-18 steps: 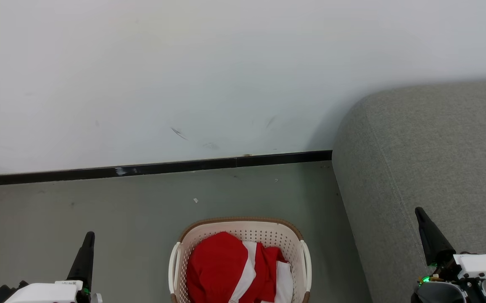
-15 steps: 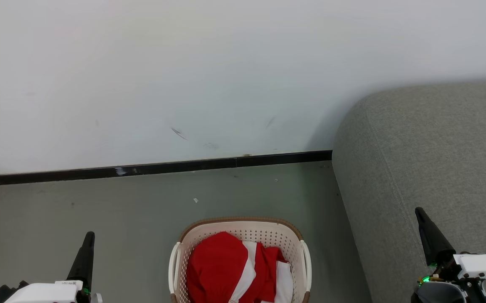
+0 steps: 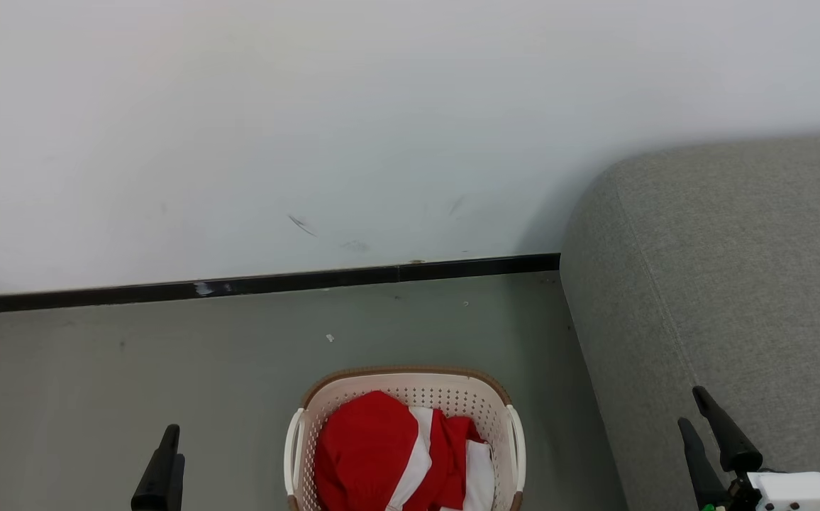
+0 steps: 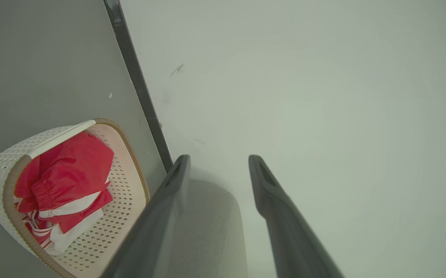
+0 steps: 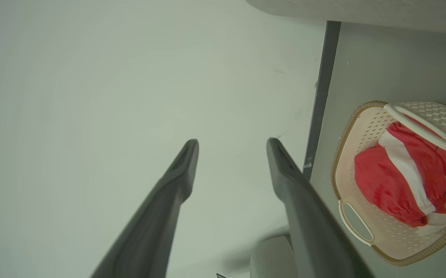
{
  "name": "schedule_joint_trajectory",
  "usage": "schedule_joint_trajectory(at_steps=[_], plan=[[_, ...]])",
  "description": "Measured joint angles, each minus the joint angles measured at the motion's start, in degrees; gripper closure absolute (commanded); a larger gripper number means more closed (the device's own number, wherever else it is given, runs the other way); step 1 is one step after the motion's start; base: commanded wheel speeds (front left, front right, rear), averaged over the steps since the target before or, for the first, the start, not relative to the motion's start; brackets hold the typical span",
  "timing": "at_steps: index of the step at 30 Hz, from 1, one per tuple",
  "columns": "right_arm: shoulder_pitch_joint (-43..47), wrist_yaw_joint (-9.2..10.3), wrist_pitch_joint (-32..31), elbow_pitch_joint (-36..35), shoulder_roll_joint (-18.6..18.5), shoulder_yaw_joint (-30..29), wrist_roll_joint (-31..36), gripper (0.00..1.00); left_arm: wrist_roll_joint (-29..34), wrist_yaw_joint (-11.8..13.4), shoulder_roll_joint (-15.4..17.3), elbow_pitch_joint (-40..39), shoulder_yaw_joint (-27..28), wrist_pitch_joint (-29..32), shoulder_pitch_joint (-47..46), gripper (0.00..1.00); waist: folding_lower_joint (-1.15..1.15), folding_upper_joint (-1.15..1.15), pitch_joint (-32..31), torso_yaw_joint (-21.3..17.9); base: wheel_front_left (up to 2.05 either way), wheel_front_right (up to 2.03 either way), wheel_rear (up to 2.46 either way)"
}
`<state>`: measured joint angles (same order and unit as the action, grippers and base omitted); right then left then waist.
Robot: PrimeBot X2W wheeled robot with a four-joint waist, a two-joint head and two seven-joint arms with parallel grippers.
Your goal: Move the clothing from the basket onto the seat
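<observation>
Grey floor (image 3: pixel 169 355) by a white wall (image 3: pixel 311 106): the clothing (image 3: pixel 381 454) sits bunched in the basket (image 3: pixel 410 375), just left of the seat (image 3: pixel 722 284). Left tool (image 4: pixel 218 158) and right tool (image 5: pixel 232 141) both have fingers spread apart, gripping nothing.

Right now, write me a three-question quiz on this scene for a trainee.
1. True or false: the clothing lies inside the basket.
2. In the head view, the seat stands on which side of the basket? A: left. B: right. C: in front, nearer the robot.
3. What do the left pincer and the right pincer hold?
Key: 1 true; 2 B; 3 nothing, both stand open in the air.
</observation>
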<state>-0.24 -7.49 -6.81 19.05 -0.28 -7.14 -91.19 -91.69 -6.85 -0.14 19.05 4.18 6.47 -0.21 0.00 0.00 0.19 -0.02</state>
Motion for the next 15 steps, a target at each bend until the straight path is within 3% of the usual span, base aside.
schedule_joint_trajectory(at_steps=[15], plan=[[0.0,-0.01,2.6,-2.8,-0.2,0.3,0.9,0.0,0.1,0.0,0.2,-0.8,-3.1,-2.7,0.0,0.0,0.02,0.0,0.0,-0.1,0.0,0.0,0.0]])
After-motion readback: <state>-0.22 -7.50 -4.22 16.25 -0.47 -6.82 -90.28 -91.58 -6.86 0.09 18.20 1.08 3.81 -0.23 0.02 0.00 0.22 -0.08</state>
